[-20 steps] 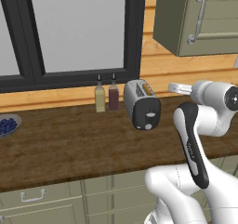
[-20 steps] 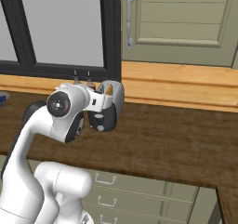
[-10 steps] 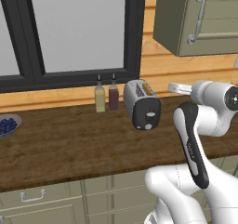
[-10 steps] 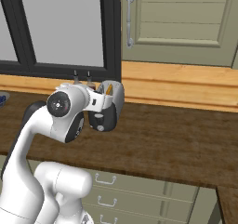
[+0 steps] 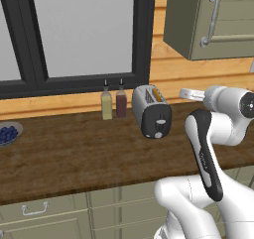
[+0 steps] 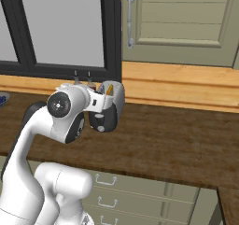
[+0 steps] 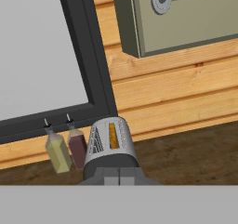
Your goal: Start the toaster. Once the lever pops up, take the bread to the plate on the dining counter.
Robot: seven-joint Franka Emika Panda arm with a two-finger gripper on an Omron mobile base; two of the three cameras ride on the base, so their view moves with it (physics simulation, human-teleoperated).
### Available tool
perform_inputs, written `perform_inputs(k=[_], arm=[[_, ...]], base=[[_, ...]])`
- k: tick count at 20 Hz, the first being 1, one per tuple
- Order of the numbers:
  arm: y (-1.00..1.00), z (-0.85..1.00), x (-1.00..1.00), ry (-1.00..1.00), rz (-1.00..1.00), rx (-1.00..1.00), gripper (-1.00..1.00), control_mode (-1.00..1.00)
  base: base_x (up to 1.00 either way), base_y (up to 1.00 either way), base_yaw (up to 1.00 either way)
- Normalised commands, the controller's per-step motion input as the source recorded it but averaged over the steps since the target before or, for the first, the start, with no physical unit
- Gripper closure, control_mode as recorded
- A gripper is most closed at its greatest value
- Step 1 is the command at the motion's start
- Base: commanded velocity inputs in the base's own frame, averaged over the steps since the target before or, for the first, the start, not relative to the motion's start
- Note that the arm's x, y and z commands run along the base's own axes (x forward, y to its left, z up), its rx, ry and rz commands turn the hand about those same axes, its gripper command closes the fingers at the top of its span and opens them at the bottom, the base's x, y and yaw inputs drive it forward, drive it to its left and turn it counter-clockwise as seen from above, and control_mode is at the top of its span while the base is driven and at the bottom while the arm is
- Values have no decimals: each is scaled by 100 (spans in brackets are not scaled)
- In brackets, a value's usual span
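Nothing is seen to have moved since the earlier frames: arm, toaster and bottles keep the same places in both base views.

A silver toaster [image 5: 151,110] stands on a dark wood counter [image 5: 74,153] below a black-framed window [image 5: 79,34]. Its black end panel faces the robot, and the pale lever [image 5: 159,121] is set against that panel. Whether the lever is up or pressed down cannot be told. An orange-brown edge of bread [image 7: 113,135] is seen in one slot from the hand view, so the slice sits inside the toaster. Two small bottles, one yellowish [image 5: 106,105] and one dark red [image 5: 121,103], stand just beside the toaster on its window side. A bowl of blue berries [image 5: 7,134] rests well apart, at the far left of the counter.

The white arm is raised near the toaster, with the hand held level beside it. The fingers [image 7: 119,175] are closed together, nothing is gripped between them, and they point at the toaster's end panel without touching it.

By this view, the task is judged to be partway. The lever has been pressed, its popping up is awaited, and carrying the bread to its plate is left for afterwards.
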Motion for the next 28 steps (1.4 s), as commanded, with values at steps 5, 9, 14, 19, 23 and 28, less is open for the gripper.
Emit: perform_inputs(k=[5, 9, 14, 19, 23, 28], arm=[[0, 0, 0, 0, 0, 0, 100, -100], [0, 0, 0, 0, 0, 0, 100, -100], [0, 0, 0, 0, 0, 0, 100, -100], [0, 0, 0, 0, 0, 0, 100, -100], [0, 0, 0, 0, 0, 0, 100, -100], [0, 0, 0, 0, 0, 0, 100, -100]], base=[[0, 0, 0], [0, 0, 0], [0, 0, 0], [0, 0, 0], [0, 0, 0], [0, 0, 0]])
